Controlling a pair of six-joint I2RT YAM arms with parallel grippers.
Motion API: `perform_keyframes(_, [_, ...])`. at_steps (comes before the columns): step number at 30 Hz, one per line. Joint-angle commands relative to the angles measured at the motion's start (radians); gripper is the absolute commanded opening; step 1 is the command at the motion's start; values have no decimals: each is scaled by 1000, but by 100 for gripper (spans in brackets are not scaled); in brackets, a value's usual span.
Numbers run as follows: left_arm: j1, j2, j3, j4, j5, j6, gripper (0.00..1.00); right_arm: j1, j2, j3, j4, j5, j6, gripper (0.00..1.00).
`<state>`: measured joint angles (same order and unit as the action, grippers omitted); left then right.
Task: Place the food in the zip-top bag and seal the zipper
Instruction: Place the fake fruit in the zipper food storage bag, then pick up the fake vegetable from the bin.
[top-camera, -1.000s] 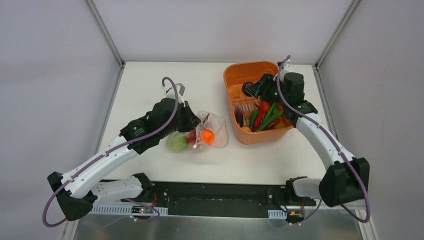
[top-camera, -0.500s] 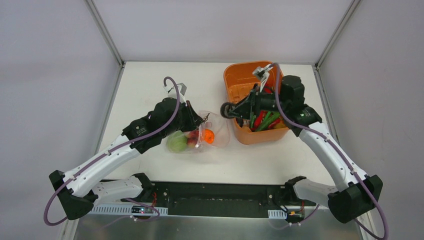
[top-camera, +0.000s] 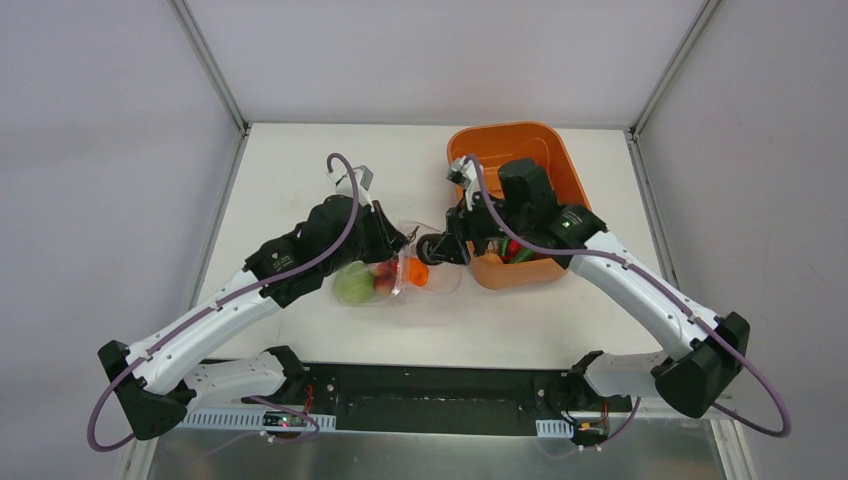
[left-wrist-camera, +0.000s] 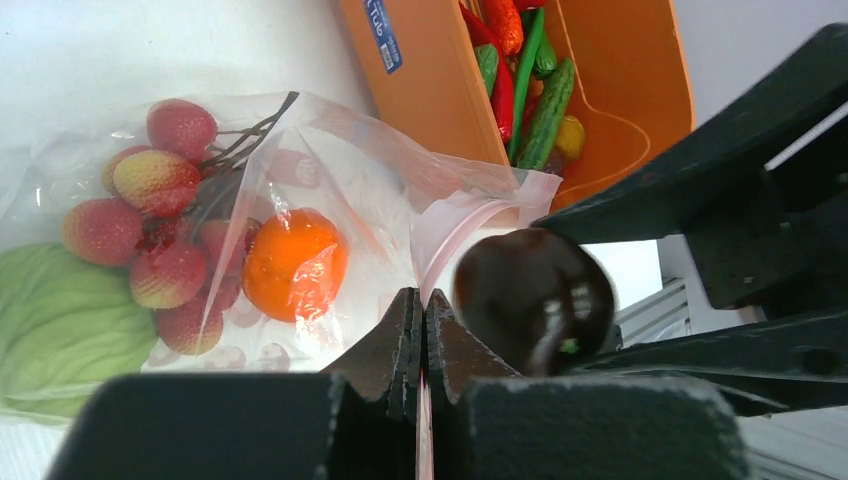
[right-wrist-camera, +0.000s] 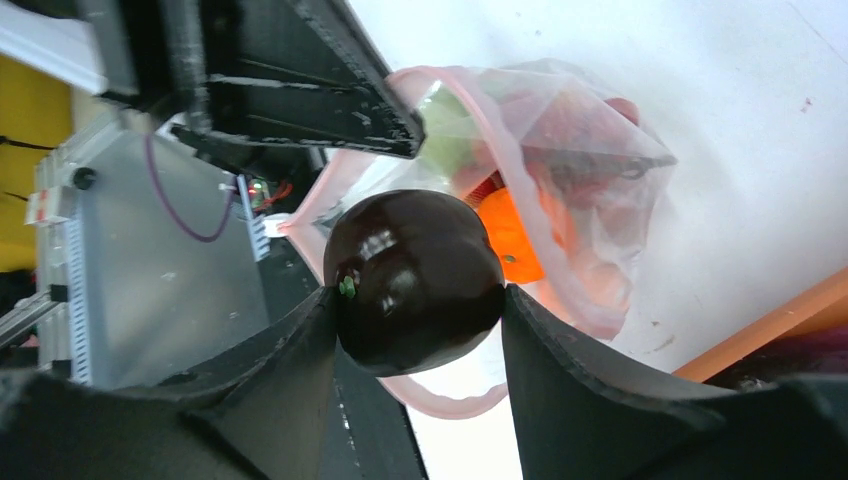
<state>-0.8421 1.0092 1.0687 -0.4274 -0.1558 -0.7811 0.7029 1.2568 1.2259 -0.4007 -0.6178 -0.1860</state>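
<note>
Loading step in hand. Toward the middle of the tabletop (top-camera: 290, 175), the left pincer (left-wrist-camera: 421, 310) is closed on the pink zipper (left-wrist-camera: 450, 225). It holds up one lip of the zip-top bag (left-wrist-camera: 330, 150), which lies flat and contains an orange piece (left-wrist-camera: 293, 263), red-yellow fruits (left-wrist-camera: 155, 180) and a light green piece (left-wrist-camera: 60, 330). Just beside it, the right pincer (right-wrist-camera: 415, 300) grips a dark purple piece (right-wrist-camera: 415, 265) at the bag's mouth. Judged next move: carry the piece past the pink rim, then release it without dragging the film. Sealing comes only once the orange tub (top-camera: 540, 145), toward the far right corner, is emptied of its red and green peppers (left-wrist-camera: 503, 90). Not resolvable: whether the piece has crossed the rim, and how wide the mouth stands. Most of the tub's contents are screened by the right arm in the overhead view.
</note>
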Motion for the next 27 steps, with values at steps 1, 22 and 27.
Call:
perform_keyframes(1, [8,-30,2,45,10,-29,0,63,45,80,-59,156,-46,53])
perform_keyframes(22, [9,-138,-47,32,-99,-45,0,-13,-154,-114,299,740,88,89])
perform_keyframes(27, [8,-125,-40,25,-92,-27,0,-241,-23,-60,159,728,211,87])
